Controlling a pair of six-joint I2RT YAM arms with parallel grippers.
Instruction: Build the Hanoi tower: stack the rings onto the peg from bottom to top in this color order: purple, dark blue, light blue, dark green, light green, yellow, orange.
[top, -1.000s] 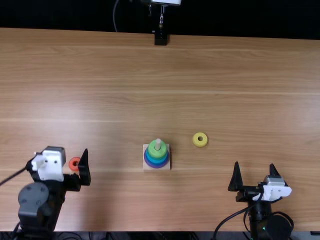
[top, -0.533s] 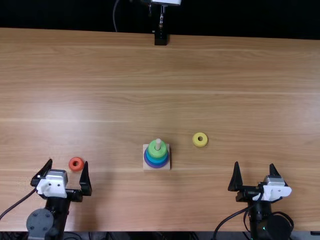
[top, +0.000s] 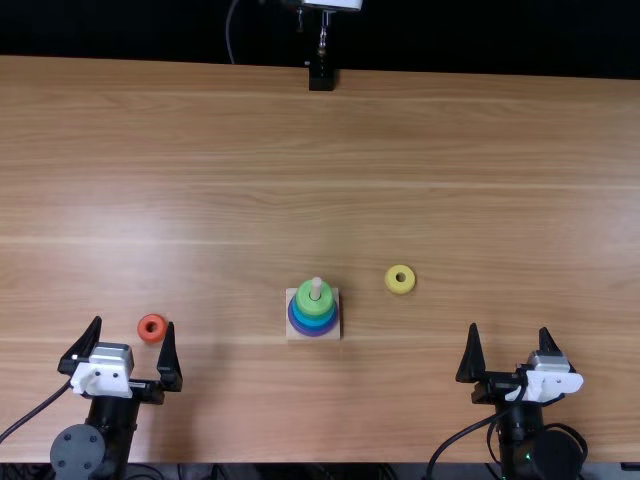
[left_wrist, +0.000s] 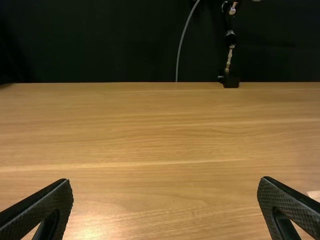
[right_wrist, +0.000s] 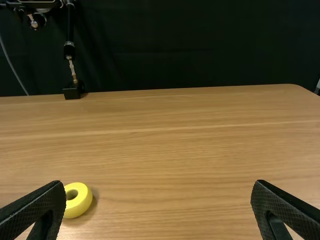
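Our right claw (top: 509, 328) stands wide, empty; the thick yellow plastic-looking ring (top: 400, 288) lies flat, ahead-left of it. We judge it light, stiff: grip opposite outer walls.

Green-topped ring stack (top: 314, 308) on upright peg (top: 316, 289), yellow ring (top: 400, 279) and red-orange ring (top: 152, 328) lying flat apart

Over on the light brown wooden surface (top: 250, 180) sit a red-orange ring (top: 152, 328), a square base (top: 291, 333) with stacked rings (top: 314, 316), and a yellow ring (top: 400, 279).
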